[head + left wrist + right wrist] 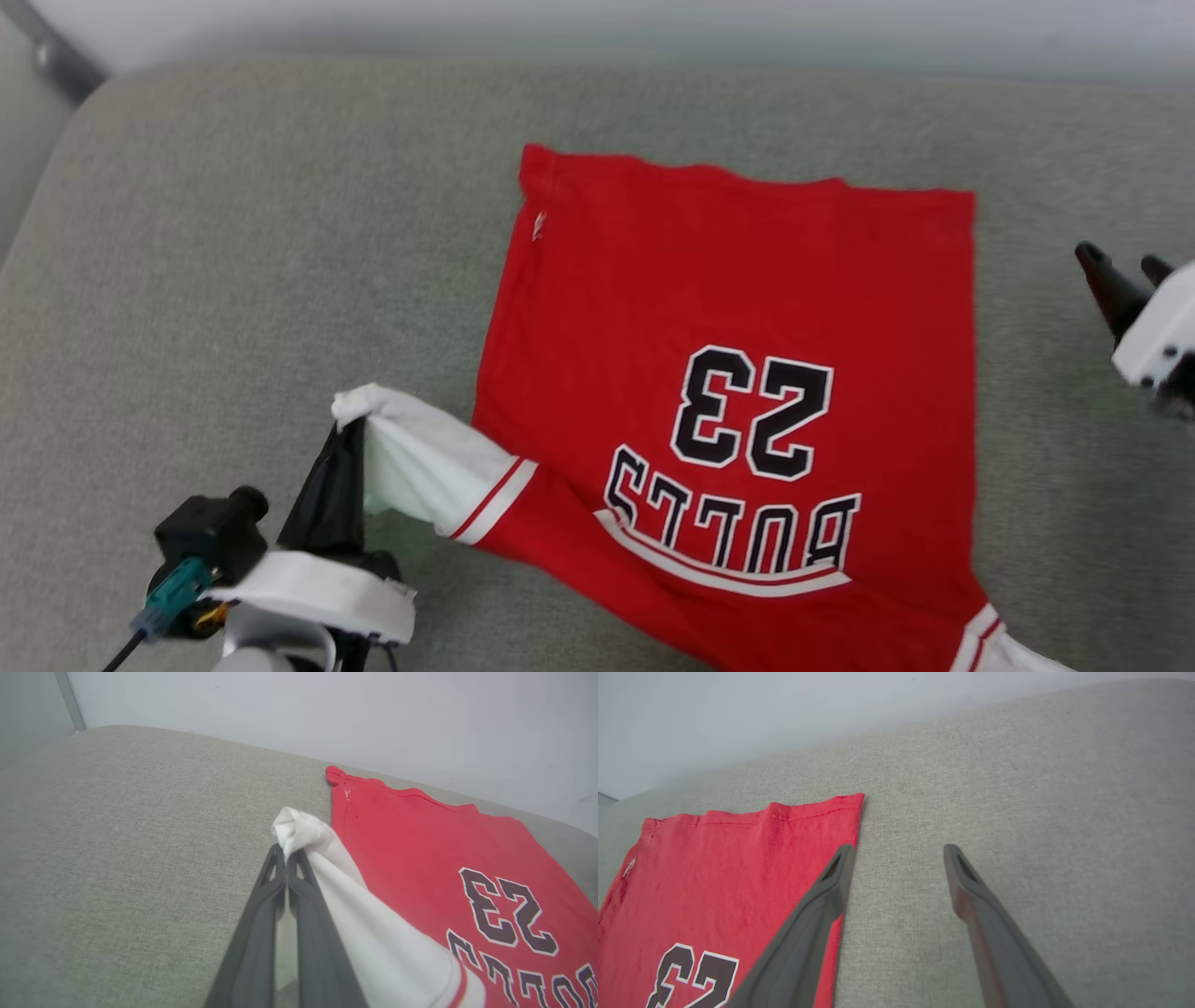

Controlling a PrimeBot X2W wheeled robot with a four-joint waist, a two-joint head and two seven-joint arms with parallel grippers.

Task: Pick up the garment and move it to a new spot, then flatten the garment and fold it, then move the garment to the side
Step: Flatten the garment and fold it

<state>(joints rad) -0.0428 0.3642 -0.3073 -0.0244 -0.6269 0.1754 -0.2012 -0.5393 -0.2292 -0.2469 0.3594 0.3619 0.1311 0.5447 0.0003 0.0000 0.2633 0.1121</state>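
The garment point(728, 308) is a red jersey with black white-outlined "23" and lettering, spread flat on the grey cushion with its hem at the far side. Its left white sleeve point(420, 457) is bunched and lifted off the cushion. My left gripper point(350, 429) is shut on that sleeve's tip; in the left wrist view the white cloth point(303, 830) sticks out past the pinched fingertips point(286, 856). My right gripper point(1120, 266) hovers open off the garment's right edge; in the right wrist view its spread fingers point(896, 851) straddle bare cushion beside the red hem corner point(850, 802).
The grey cushion point(233, 280) stretches wide to the left of the garment and a narrower strip lies on the right. A pale wall point(327, 709) rises behind the cushion's far edge. The other white sleeve point(1004, 653) runs off the bottom right.
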